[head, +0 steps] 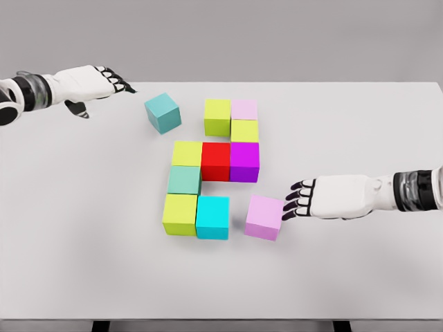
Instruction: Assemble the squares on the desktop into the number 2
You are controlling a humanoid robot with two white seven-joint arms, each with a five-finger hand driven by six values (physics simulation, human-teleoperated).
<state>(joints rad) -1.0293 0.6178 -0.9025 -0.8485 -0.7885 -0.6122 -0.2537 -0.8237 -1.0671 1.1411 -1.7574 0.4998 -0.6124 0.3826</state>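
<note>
1. The right hand [315, 197] reaches in from the right side of the white bench [83, 263], palm down, its dark fingertips [296, 196] relaxed and spread, gripping nothing.
2. Just off those fingertips, on the side away from the wrist, sits a lilac cube [264, 217], slightly turned; whether the fingers touch it I cannot tell.
3. Past the lilac cube, further from the right hand, a cyan cube [212, 217] and a lime cube [180, 214] stand side by side, touching.
4. Behind the lime one is a teal-green cube [184, 180], then a yellow-green cube [187, 153], a red cube [216, 160] and a purple cube [244, 161] in a row.
5. Behind the purple cube come another yellow-green cube [244, 130], a pale pink cube [243, 109] and a lime-green cube [217, 116].
6. The left hand [97, 84] hovers at the far left corner of the bench, fingers loosely extended, empty.
7. A loose teal cube [163, 113] lies tilted near that hand, toward the cluster, apart from the rest.
</note>
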